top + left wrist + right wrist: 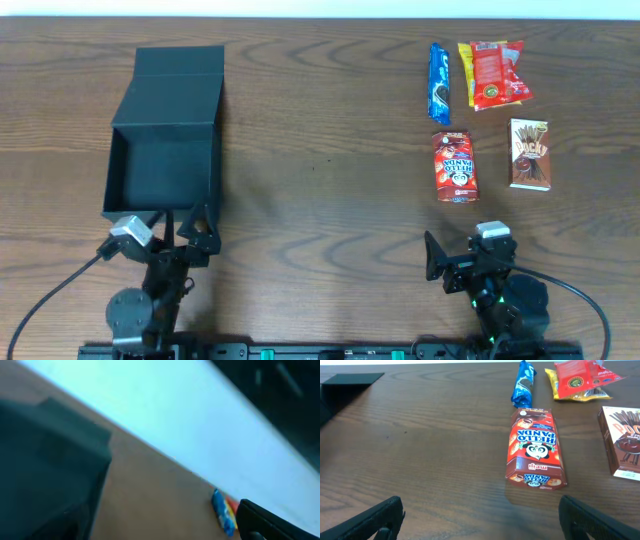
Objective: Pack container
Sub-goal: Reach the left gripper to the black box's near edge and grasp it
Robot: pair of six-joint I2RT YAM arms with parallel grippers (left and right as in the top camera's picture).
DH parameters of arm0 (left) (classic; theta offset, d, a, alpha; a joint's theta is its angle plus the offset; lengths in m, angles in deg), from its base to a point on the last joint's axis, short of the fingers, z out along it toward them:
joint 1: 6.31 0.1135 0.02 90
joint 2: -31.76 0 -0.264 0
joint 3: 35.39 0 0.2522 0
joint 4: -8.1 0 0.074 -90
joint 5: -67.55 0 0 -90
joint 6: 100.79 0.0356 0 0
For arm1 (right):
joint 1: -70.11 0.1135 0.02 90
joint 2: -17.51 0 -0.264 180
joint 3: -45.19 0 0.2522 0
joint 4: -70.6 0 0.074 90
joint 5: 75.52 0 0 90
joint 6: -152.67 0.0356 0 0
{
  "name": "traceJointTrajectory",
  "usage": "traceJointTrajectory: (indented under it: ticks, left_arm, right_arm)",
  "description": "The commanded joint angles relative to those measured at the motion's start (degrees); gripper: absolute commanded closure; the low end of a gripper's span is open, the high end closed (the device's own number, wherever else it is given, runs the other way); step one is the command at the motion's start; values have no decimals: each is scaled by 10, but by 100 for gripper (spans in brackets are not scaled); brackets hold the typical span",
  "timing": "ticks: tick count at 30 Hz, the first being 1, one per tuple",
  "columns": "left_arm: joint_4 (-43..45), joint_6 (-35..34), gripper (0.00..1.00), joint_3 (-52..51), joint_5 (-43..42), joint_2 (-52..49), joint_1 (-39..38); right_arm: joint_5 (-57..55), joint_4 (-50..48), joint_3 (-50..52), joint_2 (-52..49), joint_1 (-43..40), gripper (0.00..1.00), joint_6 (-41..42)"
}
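The container point(165, 150) is a matte black box lying open at the table's left, its flap lid point(178, 82) folded back on the far side and nothing inside. My left gripper point(181, 226) hovers open at the box's near edge. In the blurred left wrist view the container point(45, 470) fills the left, and only one finger point(270, 522) shows, at the right. My right gripper point(470, 260) stands open and empty near the front right. In the right wrist view it point(482, 525) is short of the Hello Panda box point(535, 450).
Snacks lie at the back right: a blue packet point(439, 83), a red packet point(497, 74) over a yellow one point(465, 70), the Hello Panda box point(455, 166) and a brown Pocky box point(529, 154). Bare wood separates them from the container.
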Motion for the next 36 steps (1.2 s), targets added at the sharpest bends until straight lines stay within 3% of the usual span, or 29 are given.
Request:
traceJointTrajectory:
  ticks: [1, 6, 11, 18, 24, 30, 34, 36]
  left_arm:
    - [26, 28, 5, 5, 12, -32, 4]
    - [33, 99, 5, 68, 11, -166, 3]
    - [5, 198, 5, 200, -9, -365, 3]
    - [-143, 339, 5, 439, -10, -648, 3]
    - [-301, 430, 5, 632, 55, -865, 3]
    - [-388, 487, 0, 695, 63, -994, -20]
    - [-398, 487, 12, 695, 68, -1039, -46]
    - [-398, 486, 24, 695, 84, -1059, -56]
  right_arm:
    - [-4, 0, 5, 3, 9, 1, -7]
    - [-4, 0, 5, 3, 9, 1, -7]
    - [-4, 0, 5, 3, 9, 1, -7]
    - [-4, 0, 5, 3, 9, 1, -7]
    - [-4, 0, 5, 3, 9, 1, -7]
    - [-4, 0, 5, 3, 9, 1, -7]
    - [-4, 0, 5, 3, 9, 1, -7]
    - [-4, 0, 5, 3, 9, 1, -7]
